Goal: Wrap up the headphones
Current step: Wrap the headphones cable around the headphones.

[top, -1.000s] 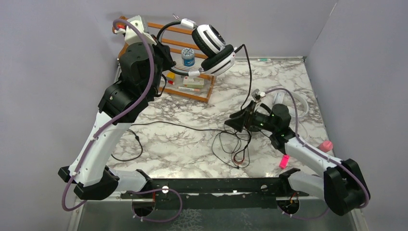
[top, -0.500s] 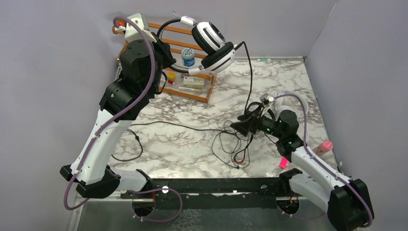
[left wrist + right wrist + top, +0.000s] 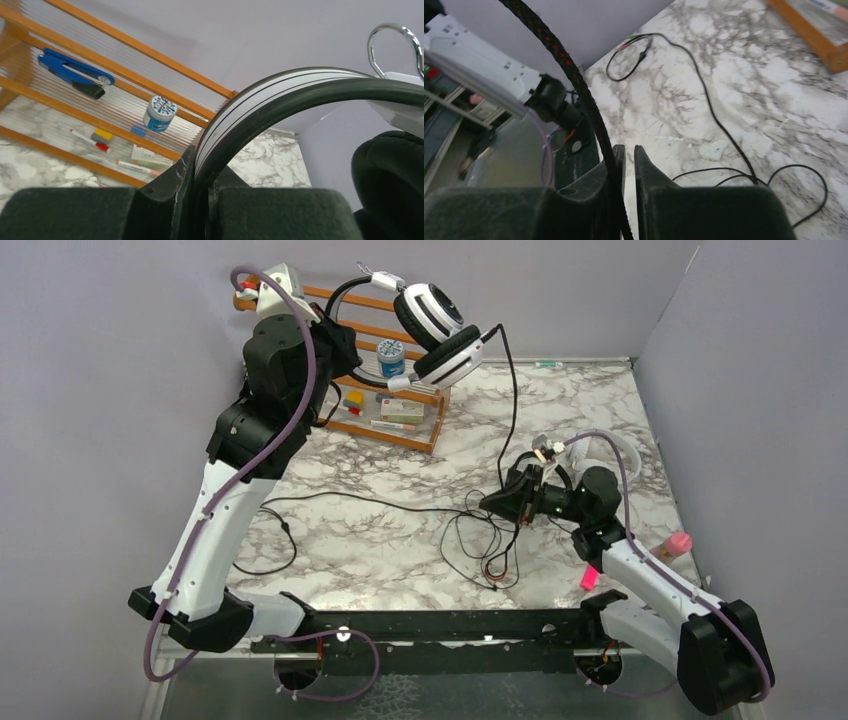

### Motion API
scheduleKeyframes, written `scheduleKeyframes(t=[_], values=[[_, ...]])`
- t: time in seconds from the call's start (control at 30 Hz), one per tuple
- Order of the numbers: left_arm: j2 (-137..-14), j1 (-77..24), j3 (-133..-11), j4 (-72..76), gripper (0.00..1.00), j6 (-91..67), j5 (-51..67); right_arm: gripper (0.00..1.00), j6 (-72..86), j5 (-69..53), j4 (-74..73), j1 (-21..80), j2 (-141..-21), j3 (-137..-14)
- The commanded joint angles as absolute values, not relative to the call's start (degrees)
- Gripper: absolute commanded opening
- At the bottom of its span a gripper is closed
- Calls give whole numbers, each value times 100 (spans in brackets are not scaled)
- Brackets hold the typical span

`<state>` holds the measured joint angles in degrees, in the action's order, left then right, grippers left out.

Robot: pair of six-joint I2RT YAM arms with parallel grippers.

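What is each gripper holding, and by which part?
The left gripper clamps the headphones by the headband; the right gripper is still closing on their cord partway along its hanging length.

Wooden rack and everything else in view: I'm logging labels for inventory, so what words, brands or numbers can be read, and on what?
No text is readable in any view.
Blue-and-white jar lid: printed pattern, too blurred to read.
Small box: red mark, print too small to read.
Headphones: no lettering visible.
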<state>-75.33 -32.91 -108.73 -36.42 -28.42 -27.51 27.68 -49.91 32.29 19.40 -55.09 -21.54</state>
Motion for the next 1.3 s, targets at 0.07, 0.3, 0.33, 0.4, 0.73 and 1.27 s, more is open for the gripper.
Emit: scheduleKeyframes(t=[0.07,0.3,0.33,0.4,0.73,1.27], values=[[-7525,-2410,-9333,-1132,0,-4345,21,15,3252,-6330,3839,2432,-5690,-2699],[-8346,-2285,-8721,694,0,-5491,2437,10,2676,-5741,2392,3063,-6228,-3743],[-8397,-2297,-8639,895,0,-5586,2672,10,2635,-5713,2300,3059,-6374,-3837],[-8492,-2327,-8516,1238,0,-5745,3179,7,2588,-5593,2129,3058,-6612,-3971],[-7912,-2824,-7890,367,0,-4366,5251,0,2251,-4610,881,2632,-6949,-4512],[-6346,-3527,-6682,-3122,0,-240,697,0,1862,-4692,-1555,1666,-7072,-6524]])
